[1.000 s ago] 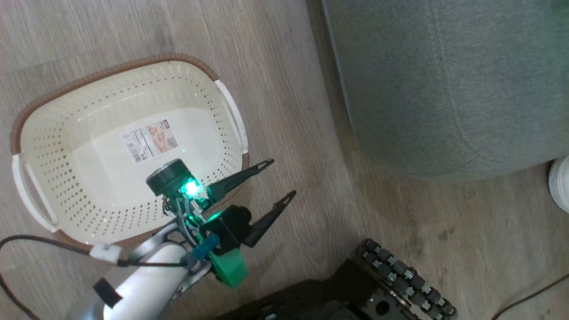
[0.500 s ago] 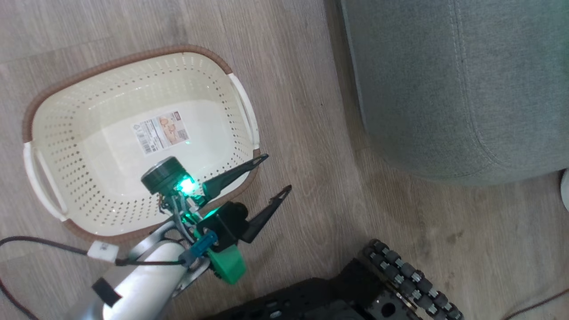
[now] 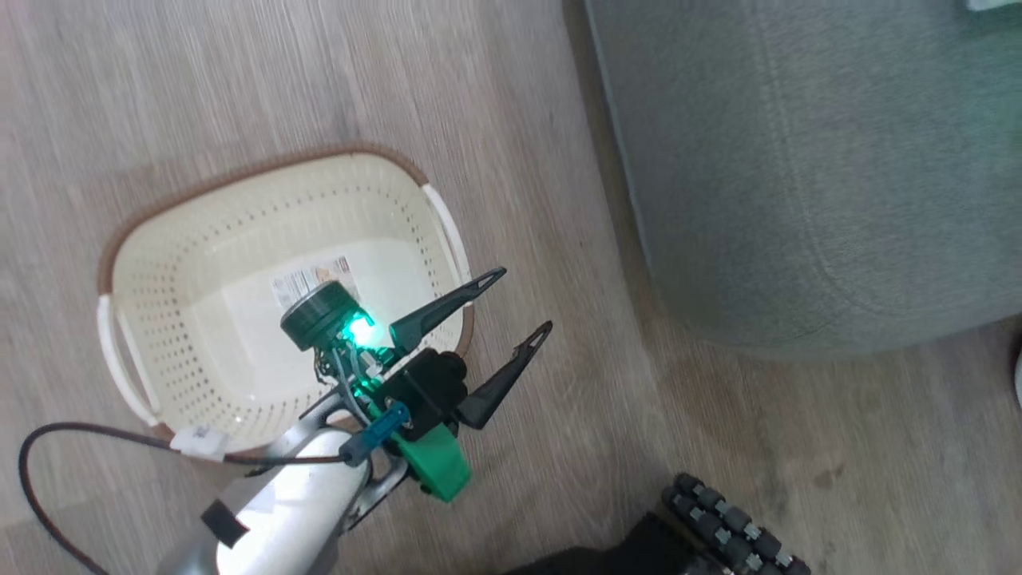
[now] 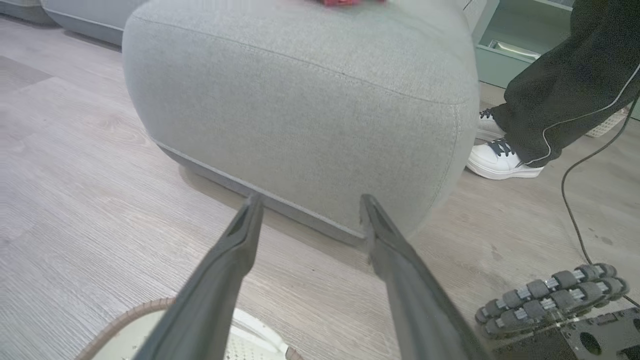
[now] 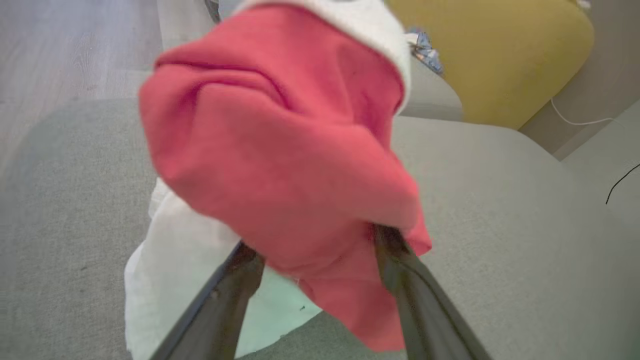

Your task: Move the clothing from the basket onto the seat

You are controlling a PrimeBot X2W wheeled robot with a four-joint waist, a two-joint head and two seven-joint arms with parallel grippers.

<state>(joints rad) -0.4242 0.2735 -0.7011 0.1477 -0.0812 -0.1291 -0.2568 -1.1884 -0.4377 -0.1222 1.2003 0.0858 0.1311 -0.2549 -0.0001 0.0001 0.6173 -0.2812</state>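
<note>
The cream basket [image 3: 184, 247] stands on the wood floor at the left, holding nothing but its label sticker [image 3: 307, 279]. My left gripper [image 3: 523, 302] hangs open beside the basket's right rim, its fingers pointing toward the grey-green seat [image 3: 798, 160]; the same gripper [image 4: 310, 200] faces the seat's side [image 4: 300, 100]. Over the seat top [image 5: 500, 200], a red garment with white lining [image 5: 280, 150] drapes across my right gripper [image 5: 312, 245], whose fingers stand wide apart. A white garment [image 5: 170, 260] lies on the seat beneath it. A strip of red clothing [image 4: 345, 2] shows on the seat's top.
A person's dark trouser leg [image 4: 560, 85] and white shoe [image 4: 505, 160] stand at the seat's far corner. My base's roller wheel [image 3: 734, 527] sits low on the floor, with a cable [image 4: 570, 200] running near it. A yellow cushion [image 5: 490, 50] lies beyond the seat.
The head camera has shifted, so the basket sits lower and looks smaller in view. My left gripper keeps its open pose by the basket's right rim.
</note>
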